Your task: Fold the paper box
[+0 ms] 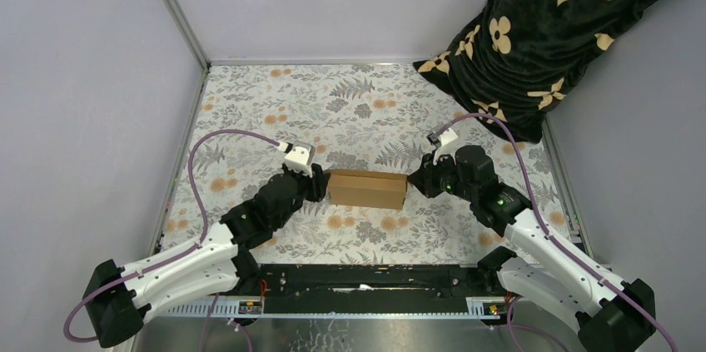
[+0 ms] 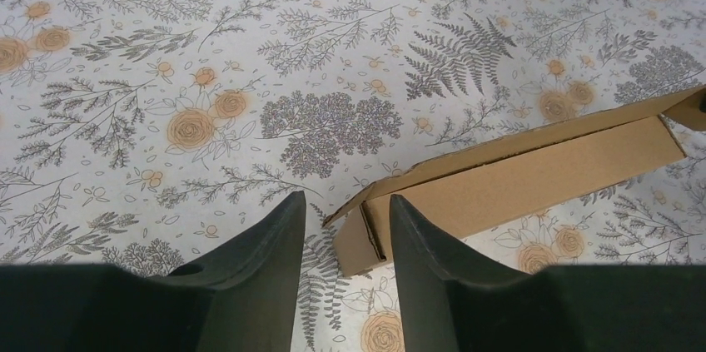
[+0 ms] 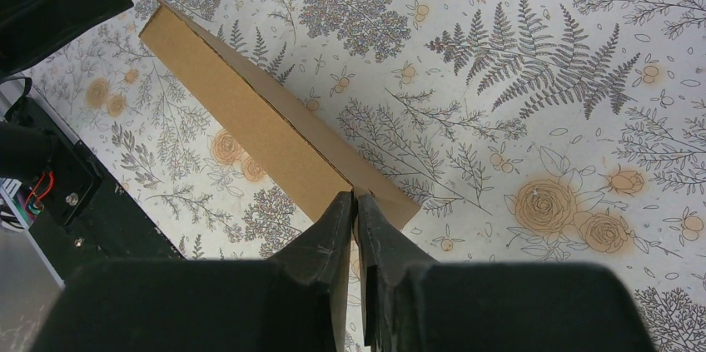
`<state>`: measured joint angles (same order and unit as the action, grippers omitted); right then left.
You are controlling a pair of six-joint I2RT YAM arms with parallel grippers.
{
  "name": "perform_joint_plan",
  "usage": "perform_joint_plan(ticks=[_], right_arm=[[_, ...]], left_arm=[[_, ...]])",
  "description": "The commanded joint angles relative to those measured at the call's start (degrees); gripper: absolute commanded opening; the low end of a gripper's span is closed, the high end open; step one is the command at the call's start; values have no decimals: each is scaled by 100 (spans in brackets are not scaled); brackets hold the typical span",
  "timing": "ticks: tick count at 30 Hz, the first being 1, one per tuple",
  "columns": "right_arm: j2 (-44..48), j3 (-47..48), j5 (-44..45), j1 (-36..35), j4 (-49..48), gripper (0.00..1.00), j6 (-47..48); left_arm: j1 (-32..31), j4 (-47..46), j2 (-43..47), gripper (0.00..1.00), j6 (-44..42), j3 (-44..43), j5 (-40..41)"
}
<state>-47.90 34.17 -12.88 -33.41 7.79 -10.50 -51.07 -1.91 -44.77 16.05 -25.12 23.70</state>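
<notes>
Paper box [image 1: 367, 189] lies near the centre of the floral bench [image 1: 350, 102], long axis running 9 to 3 o'clock, already a flat rectangular shell rather than an open sheet. Left fingers [image 2: 275, 244] sit at its 9 o'clock end, spread about halfway. The box's end is just beyond the tips in the gap, not clamped, and nothing is held. That end looks unfinished: in the left wrist view a small end flap stands ajar and the top panel's edge lifts slightly off the side wall. Right fingers [image 3: 337, 227] are at the 3 o'clock end, drawn almost together with only a thin slit between them. They appear to pinch the thin cardboard edge at that corner, steadying the box. Judgement: the body is formed and the step in hand is closing the ends. Next move likely calls for the right side to hold firm while the left pushes the loose flap inward and tucks it squarely, without sliding the box toward 3 o'clock or creasing the panel.
</notes>
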Motion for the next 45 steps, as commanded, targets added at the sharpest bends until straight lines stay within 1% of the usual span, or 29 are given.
perform_joint_plan(ticks=[1, 2, 3, 5, 11, 19, 29, 33, 37, 45], right_arm=[[61, 4, 101, -65, -287, 13, 53], [61, 2, 96, -68, -286, 13, 57], [63, 4, 98, -69, -293, 13, 57], [61, 0, 98, -68, -294, 13, 57], [61, -16, 95, -66, -296, 13, 44], [45, -5, 94, -62, -296, 13, 57], [0, 7, 79, -64, -305, 13, 65], [-4, 17, 82, -62, -297, 13, 60], [-17, 14, 74, -69, -296, 13, 64], [-35, 30, 57, -69, -304, 13, 64]], left_arm=[[-43, -442, -2, 49, -102, -186, 32], [-43, -454, 2, 47, -109, -181, 35], [-48, -458, 4, 43, -119, -178, 37], [-39, -459, 4, 39, -133, -199, 42], [-41, -444, 12, 34, -138, -188, 68], [-42, -429, -10, 34, -133, -159, 105], [-39, -294, 57, 42, -46, -133, 193], [-41, -253, 95, 41, -8, -116, 235], [-41, -200, 105, 37, 28, -111, 265], [-38, -168, 64, 37, 68, -107, 220]])
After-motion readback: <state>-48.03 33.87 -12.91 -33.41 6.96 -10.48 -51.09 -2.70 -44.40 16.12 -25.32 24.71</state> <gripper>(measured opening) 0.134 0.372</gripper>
